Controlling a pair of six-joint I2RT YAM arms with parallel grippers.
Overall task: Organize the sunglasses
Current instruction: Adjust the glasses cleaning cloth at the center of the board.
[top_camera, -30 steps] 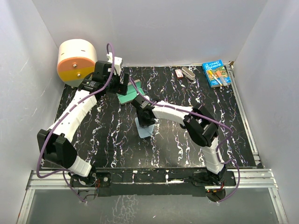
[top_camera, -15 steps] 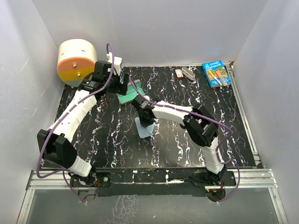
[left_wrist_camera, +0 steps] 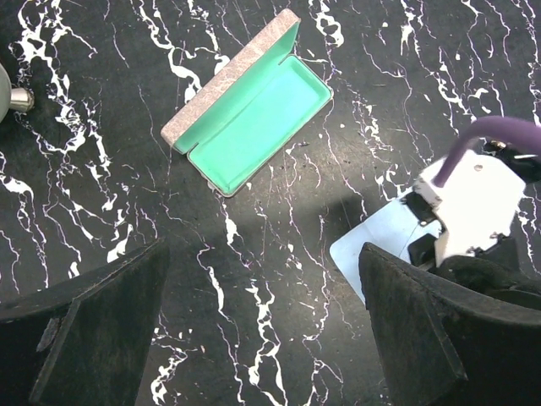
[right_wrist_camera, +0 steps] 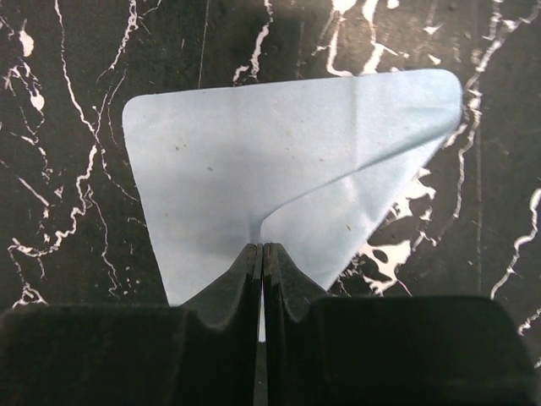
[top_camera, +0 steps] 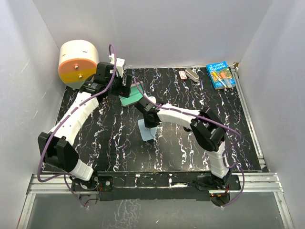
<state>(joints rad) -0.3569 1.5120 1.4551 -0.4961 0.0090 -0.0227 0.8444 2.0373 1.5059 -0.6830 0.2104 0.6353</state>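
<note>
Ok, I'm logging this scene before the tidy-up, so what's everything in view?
glasses case: 1, grey-brown with teal lining, open and empty, far left-centre of table
cloth: 1, light blue, mid-table, pinched up at one edge
book: 1, blue cover, far right corner
cylinder: 1, cream with orange end, far left corner
small reddish item: 1, far edge, left of book
small grey item: 1, beside the reddish one
sunglasses: 1, dark, partly hidden under the right arm
table: 1, black with white veining
left gripper: 1, black, open, near the case
right gripper: 1, black, shut on the cloth
</note>
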